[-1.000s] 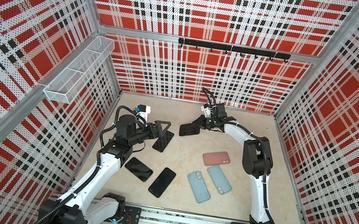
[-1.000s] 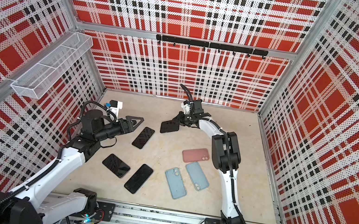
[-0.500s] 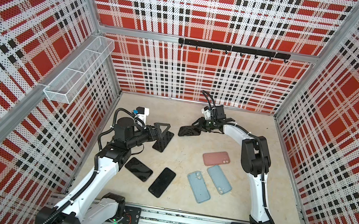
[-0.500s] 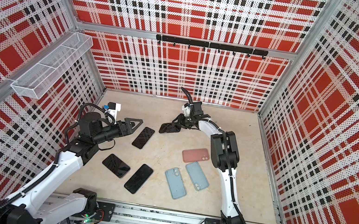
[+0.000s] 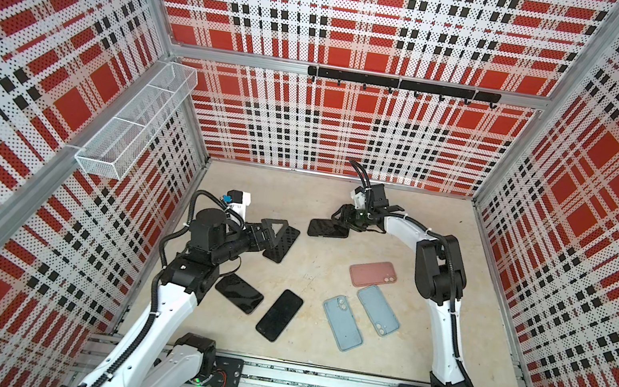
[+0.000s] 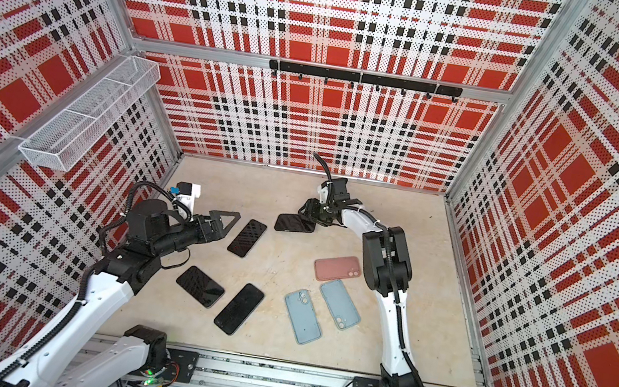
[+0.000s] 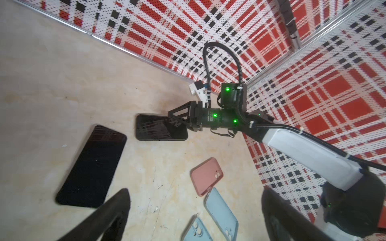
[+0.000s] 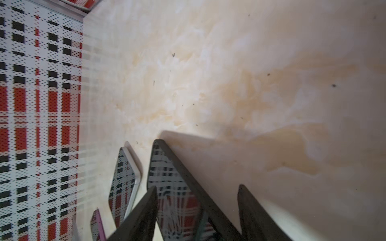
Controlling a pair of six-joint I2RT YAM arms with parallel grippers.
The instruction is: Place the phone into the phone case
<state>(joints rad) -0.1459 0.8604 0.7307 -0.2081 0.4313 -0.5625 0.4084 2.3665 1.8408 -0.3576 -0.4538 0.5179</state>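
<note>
- I am working over the tabletop (image 5: 279,189), with nothing cased yet.
- My right gripper (image 7: 174,118) is spreading its jaws, releasing the black phone (image 5: 328,229) it was lifting a second ago.
- My left gripper (image 6: 225,225) is hanging wide open and empty beside a second phone (image 6: 247,237).
- The black phone is now lying flat near the back edge, well apart from the pink case (image 5: 373,273), so casing is still waiting.

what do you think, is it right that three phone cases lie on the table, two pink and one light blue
Not quite: the colour counts are swapped. On the table lie one pink case and two light blue cases, three in all. Both top views show this.
</note>
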